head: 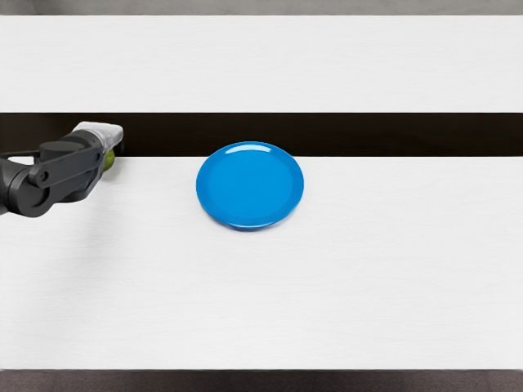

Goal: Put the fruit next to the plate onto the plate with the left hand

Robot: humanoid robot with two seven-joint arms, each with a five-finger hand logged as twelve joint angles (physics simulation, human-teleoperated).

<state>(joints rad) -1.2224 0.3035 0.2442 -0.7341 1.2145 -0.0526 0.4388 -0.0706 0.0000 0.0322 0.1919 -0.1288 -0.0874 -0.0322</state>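
A round blue plate (250,184) lies on the white table near its far edge, with nothing on it. My left arm comes in from the left edge, and its hand (100,143) sits well to the left of the plate at the table's back edge. A small patch of yellow-green fruit (109,158) shows under the hand; most of the fruit is hidden by it. The hand covers the fruit from above, and its fingers cannot be made out. The right arm is out of view.
The white table (327,286) stretches wide in front of and to the right of the plate. A dark gap (368,135) runs behind the table's far edge, with a white surface beyond it.
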